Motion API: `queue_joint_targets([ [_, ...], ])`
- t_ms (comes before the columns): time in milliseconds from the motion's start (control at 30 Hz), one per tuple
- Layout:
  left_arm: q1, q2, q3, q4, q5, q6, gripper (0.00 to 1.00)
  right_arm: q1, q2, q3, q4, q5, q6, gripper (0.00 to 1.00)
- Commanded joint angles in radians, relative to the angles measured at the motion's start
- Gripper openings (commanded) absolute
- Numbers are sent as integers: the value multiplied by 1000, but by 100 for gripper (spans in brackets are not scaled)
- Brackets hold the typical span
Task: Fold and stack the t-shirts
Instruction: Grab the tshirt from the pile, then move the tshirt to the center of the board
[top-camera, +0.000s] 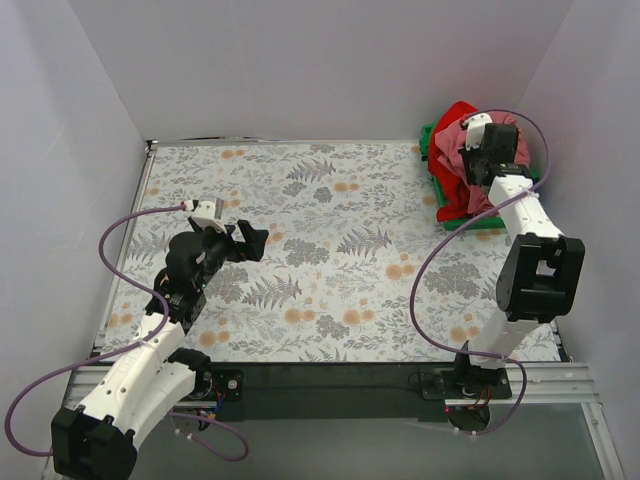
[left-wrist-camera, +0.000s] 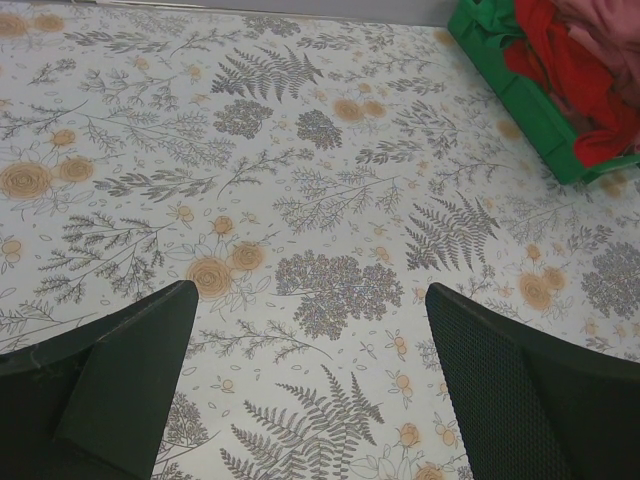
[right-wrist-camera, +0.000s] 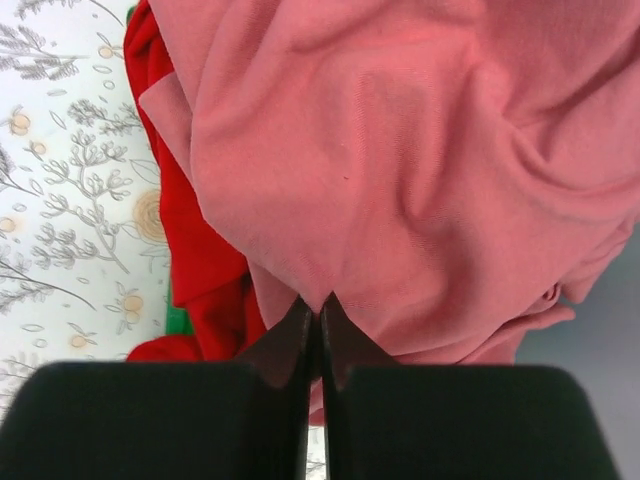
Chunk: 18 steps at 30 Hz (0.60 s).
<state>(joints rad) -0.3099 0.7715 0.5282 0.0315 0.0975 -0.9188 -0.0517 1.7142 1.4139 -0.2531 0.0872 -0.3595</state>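
A dusty rose-pink t-shirt (right-wrist-camera: 400, 150) fills the right wrist view, bunched on top of a bright red t-shirt (right-wrist-camera: 195, 250). My right gripper (right-wrist-camera: 317, 305) is shut on a pinched fold of the pink shirt. From above, the right gripper (top-camera: 478, 150) sits over the pile of t-shirts (top-camera: 455, 175) in the green basket (top-camera: 428, 140) at the far right. My left gripper (top-camera: 250, 240) hovers open over the left half of the table with nothing between its fingers (left-wrist-camera: 130, 370). The left wrist view shows the basket (left-wrist-camera: 520, 100) with the red shirt (left-wrist-camera: 570, 70) at its top right.
The table carries a floral patterned cloth (top-camera: 330, 250). White walls close in the left, back and right sides. The right arm's purple cable (top-camera: 430, 290) loops over the table's right side, and the left arm's cable (top-camera: 130, 225) arcs by the left edge.
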Motion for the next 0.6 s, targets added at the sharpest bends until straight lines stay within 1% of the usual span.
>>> queue_joint_targets([
  [0, -1, -1, 26, 19, 8, 17, 98, 16, -27, 65, 22, 13, 4, 2],
  [67, -1, 2, 24, 19, 7, 17, 98, 27, -72, 71, 2, -10, 2, 1],
  [133, -1, 5, 24, 21, 10, 17, 98, 42, -108, 109, -20, -68, -7, 1],
  [167, -1, 5, 26, 21, 10, 17, 98, 46, -138, 137, -59, -92, -10, 1],
  [200, -1, 6, 24, 21, 10, 17, 98, 50, -149, 204, -87, -177, -31, 1],
  [233, -1, 6, 26, 21, 8, 17, 98, 50, -159, 253, -131, -228, -56, 1],
  [267, -1, 6, 24, 19, 8, 17, 97, 50, -162, 296, -232, -289, -106, 1],
  [300, -1, 6, 26, 19, 7, 17, 97, 50, -166, 328, -282, -425, -158, 1],
  [333, -1, 6, 24, 19, 7, 18, 97, 50, -174, 368, -317, -482, -268, 1],
  [367, -1, 5, 24, 18, 4, 18, 97, 50, -189, 378, -340, -519, -303, 1],
  [433, -1, 3, 21, 18, -2, 20, 97, 78, -202, 411, -351, -552, -376, 1],
  [500, -1, 5, 23, 18, -7, 21, 97, 81, -194, 477, -367, -561, -412, 1],
  [533, 0, 5, 23, 18, -8, 23, 96, 84, -179, 570, -373, -569, -421, 1],
  [567, -1, 6, 23, 18, -13, 26, 96, 87, -171, 618, -376, -579, -423, 1],
])
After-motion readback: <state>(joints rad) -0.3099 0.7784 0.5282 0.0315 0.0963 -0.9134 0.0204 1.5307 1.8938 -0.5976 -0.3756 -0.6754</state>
